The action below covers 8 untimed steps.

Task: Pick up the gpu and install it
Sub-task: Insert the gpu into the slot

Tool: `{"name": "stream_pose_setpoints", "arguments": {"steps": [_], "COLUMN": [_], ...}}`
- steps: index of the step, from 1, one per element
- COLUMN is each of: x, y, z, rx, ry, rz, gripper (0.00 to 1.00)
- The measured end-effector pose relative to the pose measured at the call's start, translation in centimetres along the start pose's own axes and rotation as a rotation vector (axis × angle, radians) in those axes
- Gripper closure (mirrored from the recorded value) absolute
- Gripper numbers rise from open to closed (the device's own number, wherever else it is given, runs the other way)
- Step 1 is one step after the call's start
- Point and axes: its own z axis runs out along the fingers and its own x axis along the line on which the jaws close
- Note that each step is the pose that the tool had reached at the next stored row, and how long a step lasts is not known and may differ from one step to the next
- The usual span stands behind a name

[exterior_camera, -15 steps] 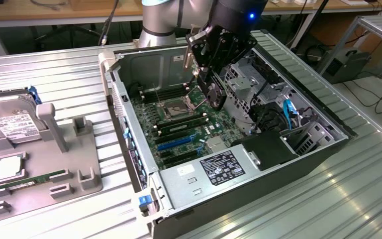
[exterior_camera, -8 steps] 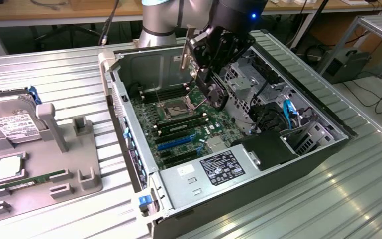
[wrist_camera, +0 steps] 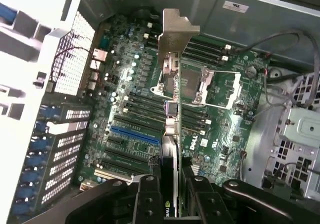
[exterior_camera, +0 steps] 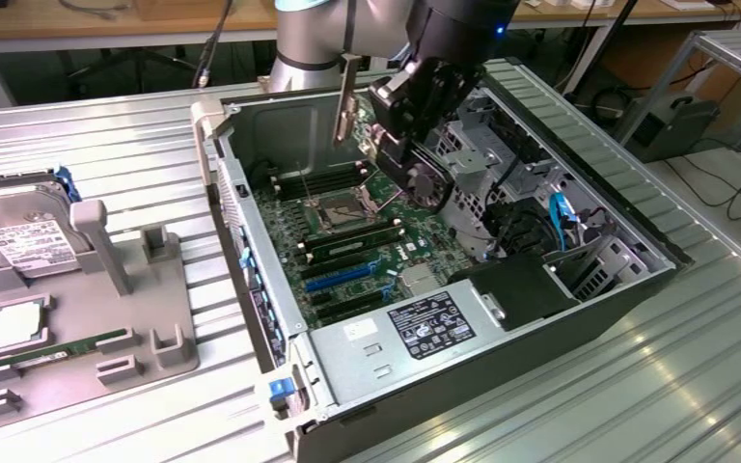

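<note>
My gripper [exterior_camera: 405, 145] hangs over the open computer case [exterior_camera: 344, 371], shut on the gpu [exterior_camera: 425, 178]. The gpu is a thin black card held on edge, and its silver bracket [exterior_camera: 343, 101] points toward the case's rear wall. In the wrist view the gpu [wrist_camera: 170, 129] is seen edge-on between my fingers [wrist_camera: 148, 200], with the bracket [wrist_camera: 173, 34] at its far end. It floats above the motherboard [wrist_camera: 225, 109], over the CPU socket [wrist_camera: 200, 86] and clear of the board. The blue expansion slot [wrist_camera: 135, 134] lies off to one side of the card.
A grey fixture [exterior_camera: 151, 357] at the exterior view's left carries a silver hard drive [exterior_camera: 16, 236], a square chip [exterior_camera: 11, 323] and a green memory stick [exterior_camera: 55, 349]. Drive cages and cables [exterior_camera: 525, 222] crowd the case's right side. The labelled power supply [exterior_camera: 428, 323] sits at its near end.
</note>
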Motion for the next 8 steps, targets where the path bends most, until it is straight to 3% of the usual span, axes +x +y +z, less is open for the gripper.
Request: {"name": "stream_pose_setpoints", "arguments": {"steps": [8], "x": [0.00], "y": [-0.01], "z": [0.07], "rx": [0.0067], "ry": [0.0057], "rz": [-0.166], "gripper": [0.74]}}
